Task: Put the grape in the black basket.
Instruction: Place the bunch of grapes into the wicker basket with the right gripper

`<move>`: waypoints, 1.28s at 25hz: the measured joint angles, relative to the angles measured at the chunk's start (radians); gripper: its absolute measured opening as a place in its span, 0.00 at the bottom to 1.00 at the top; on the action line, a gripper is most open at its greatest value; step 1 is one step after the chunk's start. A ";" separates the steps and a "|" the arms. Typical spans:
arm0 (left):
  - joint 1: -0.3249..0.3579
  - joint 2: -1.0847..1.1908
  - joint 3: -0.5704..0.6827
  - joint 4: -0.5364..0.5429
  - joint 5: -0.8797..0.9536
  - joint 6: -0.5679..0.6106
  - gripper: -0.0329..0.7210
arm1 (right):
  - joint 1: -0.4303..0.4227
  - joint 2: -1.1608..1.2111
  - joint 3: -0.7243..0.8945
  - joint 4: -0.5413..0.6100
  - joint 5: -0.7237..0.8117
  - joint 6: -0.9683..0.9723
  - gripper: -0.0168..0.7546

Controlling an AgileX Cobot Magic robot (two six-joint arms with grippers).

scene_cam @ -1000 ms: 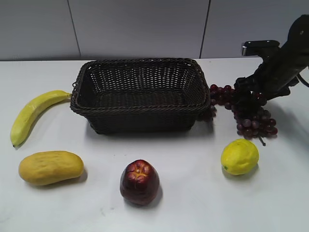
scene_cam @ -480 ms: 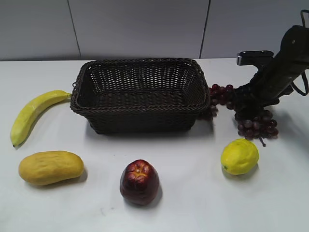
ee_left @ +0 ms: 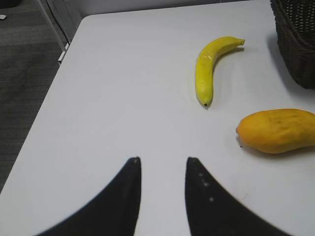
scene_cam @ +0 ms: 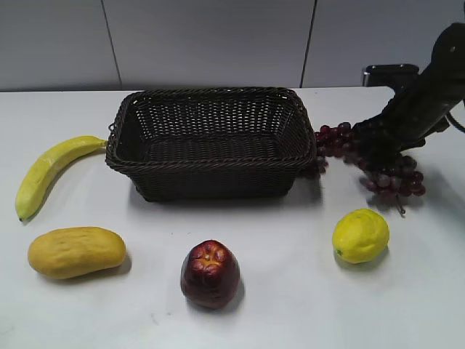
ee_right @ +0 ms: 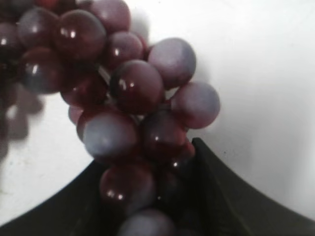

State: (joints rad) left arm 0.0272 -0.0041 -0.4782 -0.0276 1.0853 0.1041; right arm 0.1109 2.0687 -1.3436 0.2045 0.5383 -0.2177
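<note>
R gripper [scene_cam: 378, 142] clamped on grape [scene_cam: 367, 156], right of basket [scene_cam: 211, 138].
L gripper [ee_left: 162, 191] apart, w/ nothing between, over near-left table [ee_left: 123, 98].

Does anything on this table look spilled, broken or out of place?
Nothing stands out. The black basket sits upright and empty, and the loose fruit looks whole. The grape lies beside the basket, with the right hand around it.
</note>
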 joint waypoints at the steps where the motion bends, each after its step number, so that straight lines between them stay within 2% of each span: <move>1: 0.000 0.000 0.000 0.000 0.000 0.000 0.35 | 0.000 -0.024 0.000 0.000 0.005 0.000 0.43; 9: 0.000 0.000 0.000 0.000 0.000 0.000 0.35 | 0.000 -0.273 -0.017 0.001 0.024 0.000 0.43; 13: 0.000 0.000 0.000 0.000 0.000 0.000 0.35 | 0.027 -0.353 -0.085 -0.002 0.054 -0.008 0.43; 19: 0.000 0.000 0.000 0.000 0.000 0.000 0.35 | 0.176 -0.382 -0.222 -0.003 0.081 -0.018 0.43; 26: 0.000 0.000 0.000 0.000 0.000 0.000 0.35 | 0.363 -0.336 -0.260 0.004 0.043 -0.052 0.43; 32: 0.000 0.000 0.000 0.000 0.000 0.000 0.35 | 0.446 -0.193 -0.260 0.005 0.033 -0.112 0.42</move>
State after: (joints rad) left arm 0.0272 -0.0041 -0.4782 -0.0276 1.0853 0.1041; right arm 0.5570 1.8759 -1.6039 0.2091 0.5715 -0.3295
